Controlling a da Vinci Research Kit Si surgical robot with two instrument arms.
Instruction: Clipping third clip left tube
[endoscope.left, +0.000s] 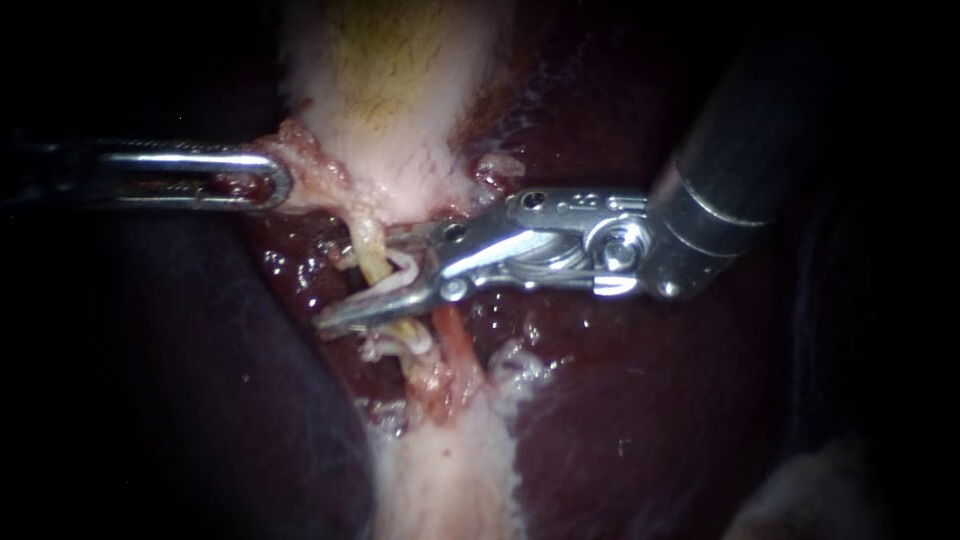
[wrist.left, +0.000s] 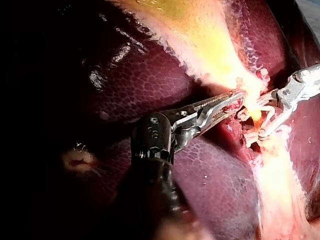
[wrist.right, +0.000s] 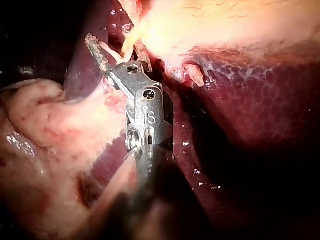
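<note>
Two instruments at our tissue, our right instrument (endoscope.left: 356, 279) nearest, its jaws spread open around the yellow left tube (endoscope.left: 369, 248), a white clip (endoscope.left: 408, 340) just below on that tube, our left instrument (endoscope.left: 272, 182) clamped onto the gallbladder (endoscope.left: 400, 110) edge, dark liver (endoscope.left: 650, 400) behind.

Maroon liver (endoscope.left: 650, 420), yellowish tube (endoscope.left: 370, 248)

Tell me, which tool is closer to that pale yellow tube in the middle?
Right. The right instrument has open jaws straddling the pale yellow tube; the left instrument sits off to the side, shut on tissue beside the gallbladder.
</note>
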